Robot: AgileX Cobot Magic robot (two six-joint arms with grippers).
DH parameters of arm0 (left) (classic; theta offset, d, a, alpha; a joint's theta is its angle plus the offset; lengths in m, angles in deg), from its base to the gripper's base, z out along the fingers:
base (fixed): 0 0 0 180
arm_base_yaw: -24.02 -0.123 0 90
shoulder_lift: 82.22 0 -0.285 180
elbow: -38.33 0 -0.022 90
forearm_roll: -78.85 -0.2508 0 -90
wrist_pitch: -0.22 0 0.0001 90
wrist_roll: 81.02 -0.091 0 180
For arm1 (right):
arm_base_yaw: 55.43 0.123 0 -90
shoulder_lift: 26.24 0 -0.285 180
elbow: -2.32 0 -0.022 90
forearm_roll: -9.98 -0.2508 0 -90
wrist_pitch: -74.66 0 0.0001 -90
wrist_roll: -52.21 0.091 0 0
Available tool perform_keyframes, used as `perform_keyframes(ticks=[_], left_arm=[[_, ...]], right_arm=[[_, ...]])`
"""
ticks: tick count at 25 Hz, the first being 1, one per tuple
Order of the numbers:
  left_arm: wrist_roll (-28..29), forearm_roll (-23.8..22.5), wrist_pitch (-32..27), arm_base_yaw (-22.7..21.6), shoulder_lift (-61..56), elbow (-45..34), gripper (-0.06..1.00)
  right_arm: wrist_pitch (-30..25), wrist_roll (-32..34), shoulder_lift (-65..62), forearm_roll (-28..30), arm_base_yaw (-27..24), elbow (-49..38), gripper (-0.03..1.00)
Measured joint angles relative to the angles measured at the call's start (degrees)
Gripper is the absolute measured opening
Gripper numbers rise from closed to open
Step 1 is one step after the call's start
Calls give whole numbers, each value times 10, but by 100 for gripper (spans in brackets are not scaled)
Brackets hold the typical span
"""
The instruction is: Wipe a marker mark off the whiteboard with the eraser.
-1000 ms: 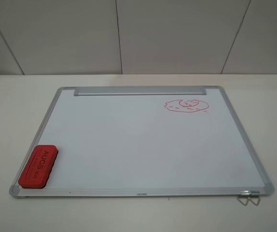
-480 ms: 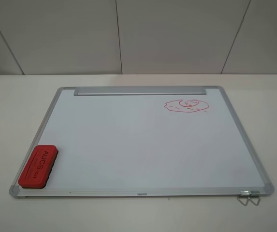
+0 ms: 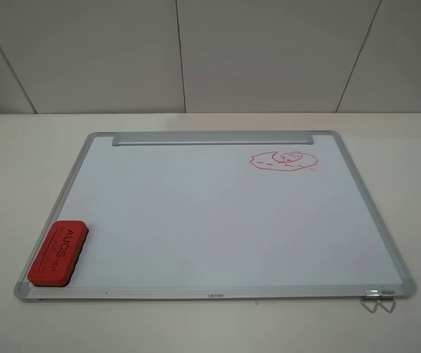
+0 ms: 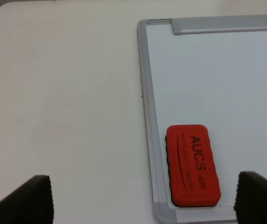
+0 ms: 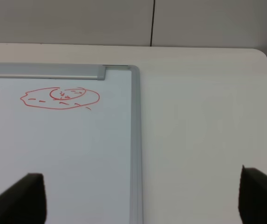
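Only eraser (image 3: 57, 252) stands on open whiteboard (image 3: 217, 220).

- I read "AUCS" in dark letters on the eraser (image 4: 192, 165) top, lower right of my left wrist view.
- Smaller print beside it is illegible.

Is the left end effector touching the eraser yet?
Apart. The left wrist view shows the open end effector with its fingers wide at the frame's corners, and the eraser lying untouched on the whiteboard.
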Motion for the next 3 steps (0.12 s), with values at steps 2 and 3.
perform_keyframes(ticks=[2,3], left_arm=[[0,0,0,0,0,0,77],[0,1,0,0,0,0,77]], right_arm=[[0,0,0,0,0,0,71],[0,0,0,0,0,0,71]])
